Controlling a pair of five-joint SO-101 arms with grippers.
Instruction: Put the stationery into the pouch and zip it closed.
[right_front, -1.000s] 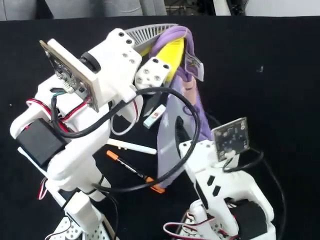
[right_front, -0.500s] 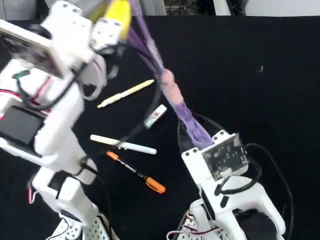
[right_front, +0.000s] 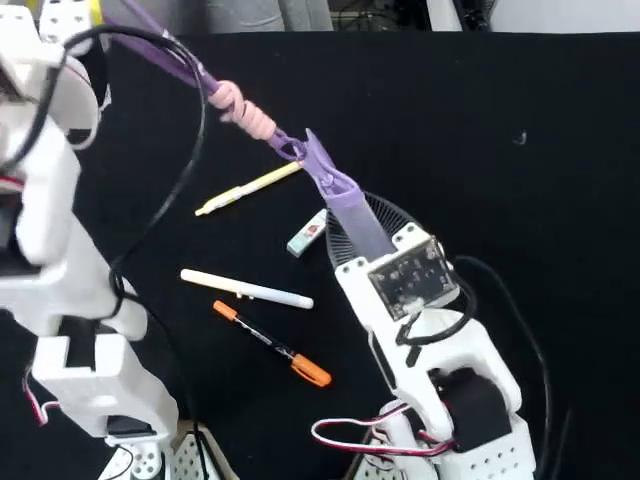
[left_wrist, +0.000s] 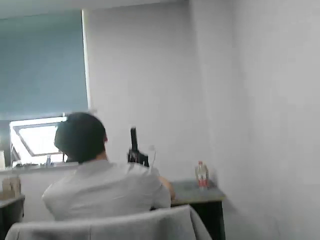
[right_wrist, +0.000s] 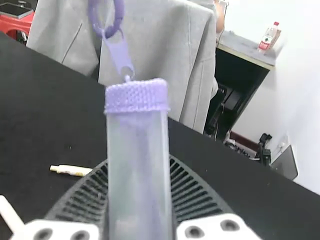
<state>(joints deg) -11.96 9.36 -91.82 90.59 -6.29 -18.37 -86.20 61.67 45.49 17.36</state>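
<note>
Pouch (right_front: 345, 205) stretched taut between clamped right fingers (right_wrist: 137, 225) and left fingers (right_front: 95, 10). Pens (right_front: 250, 291) below them want loading next, I'd judge.

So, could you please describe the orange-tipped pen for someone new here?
On the black table, three pens lie one behind another. The orange-tipped pen is the nearest in the high view, beside the white pen. Its dark barrel and orange ends set it apart from that and the yellow pen.
</note>
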